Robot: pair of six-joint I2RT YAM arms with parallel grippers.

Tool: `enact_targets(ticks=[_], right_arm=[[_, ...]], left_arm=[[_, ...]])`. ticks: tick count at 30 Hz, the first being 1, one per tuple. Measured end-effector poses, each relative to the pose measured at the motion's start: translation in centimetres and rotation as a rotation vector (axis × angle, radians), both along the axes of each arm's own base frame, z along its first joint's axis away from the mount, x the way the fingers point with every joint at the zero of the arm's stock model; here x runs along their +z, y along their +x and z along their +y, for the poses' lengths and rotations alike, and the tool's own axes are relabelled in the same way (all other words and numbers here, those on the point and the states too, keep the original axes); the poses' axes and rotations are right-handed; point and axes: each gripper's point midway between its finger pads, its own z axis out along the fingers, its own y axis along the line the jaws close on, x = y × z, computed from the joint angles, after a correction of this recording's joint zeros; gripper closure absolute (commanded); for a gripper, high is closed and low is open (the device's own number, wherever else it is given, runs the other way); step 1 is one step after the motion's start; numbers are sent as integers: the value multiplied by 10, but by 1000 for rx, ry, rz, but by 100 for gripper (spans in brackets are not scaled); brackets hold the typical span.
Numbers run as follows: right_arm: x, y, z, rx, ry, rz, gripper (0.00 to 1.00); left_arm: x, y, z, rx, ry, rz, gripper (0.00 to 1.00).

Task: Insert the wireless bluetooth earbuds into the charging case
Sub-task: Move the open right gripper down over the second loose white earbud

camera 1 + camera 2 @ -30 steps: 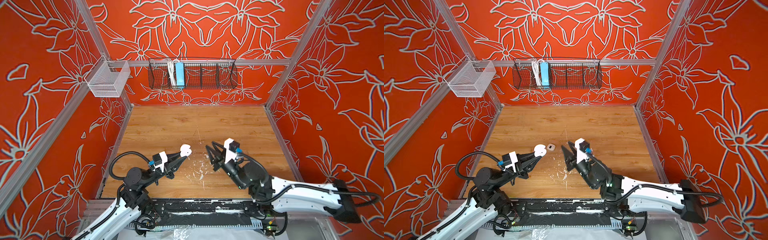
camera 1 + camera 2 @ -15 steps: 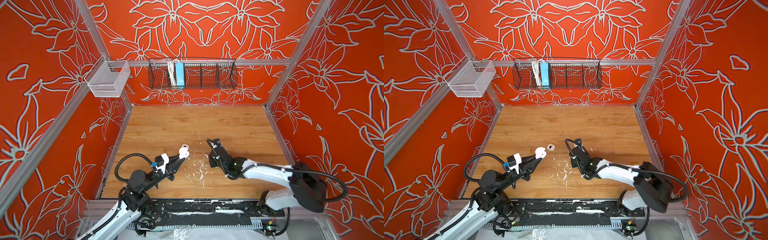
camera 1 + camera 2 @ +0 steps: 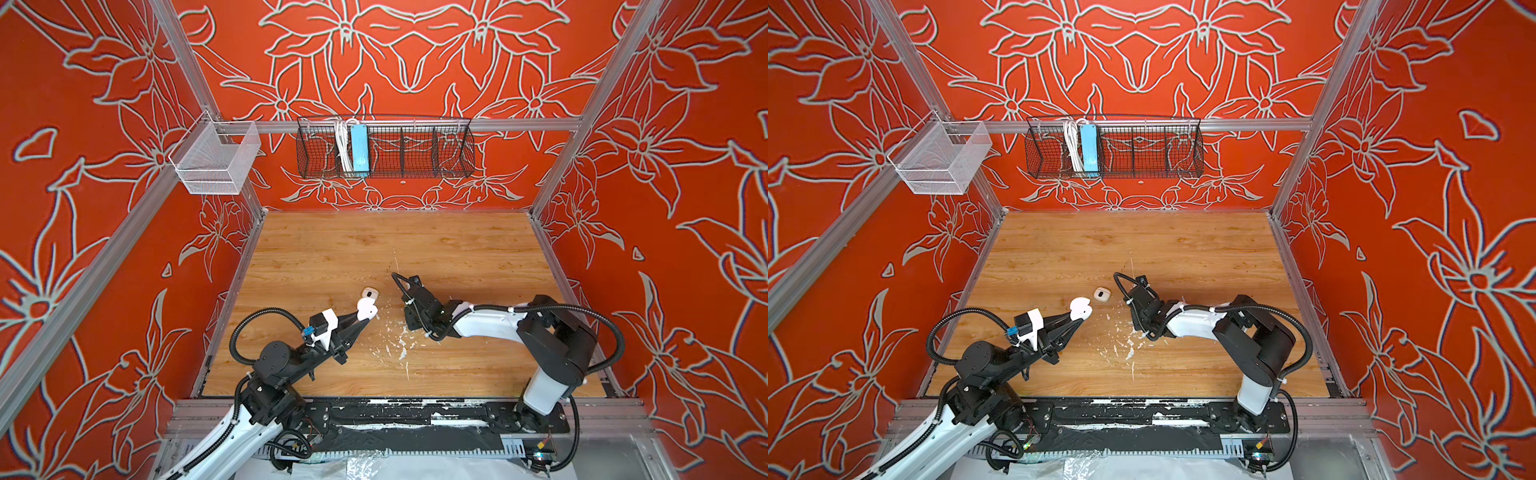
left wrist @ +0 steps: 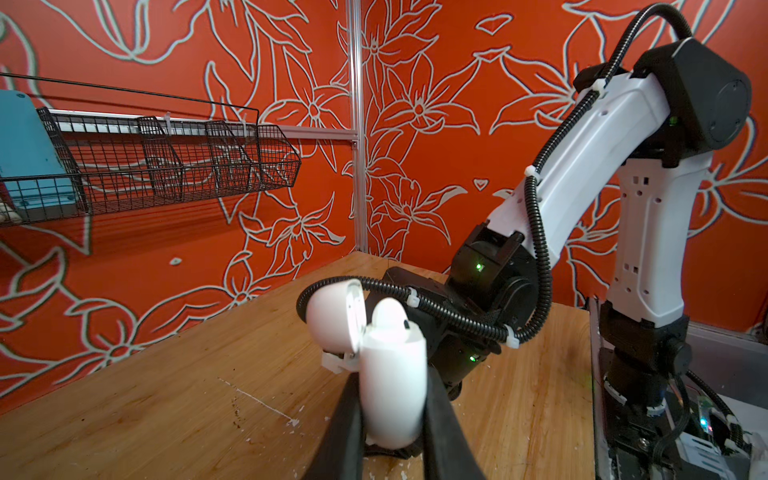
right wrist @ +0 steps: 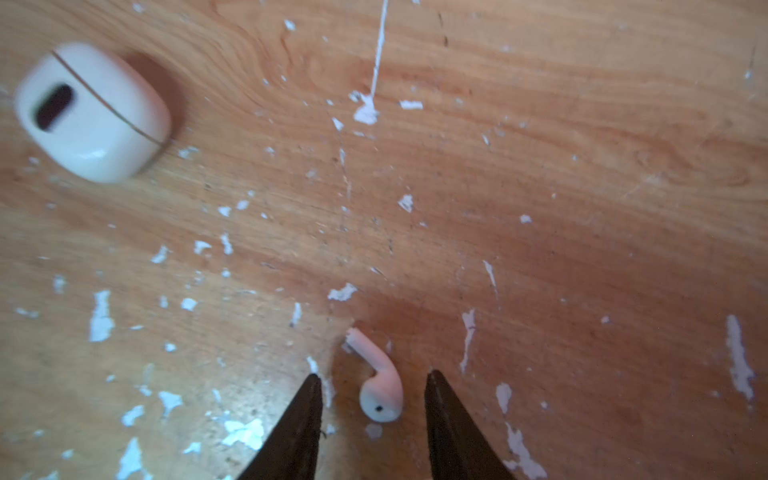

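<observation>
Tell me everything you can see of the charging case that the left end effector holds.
The charging case is a rounded shell of glossy white plastic. Its hinged lid stands open. One earbud sits in it, only its rounded top showing. The case stands about upright, clamped at its sides between the two black fingers of the left end effector.

In both top views the right arm (image 3: 430, 311) hides the loose earbud (image 5: 380, 386) and its own jaws.

A robot lab cell: aluminium frame (image 3: 519, 124), bench-mounted arms (image 3: 486, 322).
</observation>
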Motion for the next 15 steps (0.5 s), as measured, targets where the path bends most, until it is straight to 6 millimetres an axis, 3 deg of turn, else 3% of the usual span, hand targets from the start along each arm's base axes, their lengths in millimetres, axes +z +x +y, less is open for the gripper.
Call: enact_targets(ticks=[12,15], right_arm=[[-4,-2,-10,-45,-25,9,58],[-4,-1,-14,-65,-36,1,63]], left_arm=[[4,-3,3,8,-8,-22,100],[5,-3,4,8,-9,-24,100]])
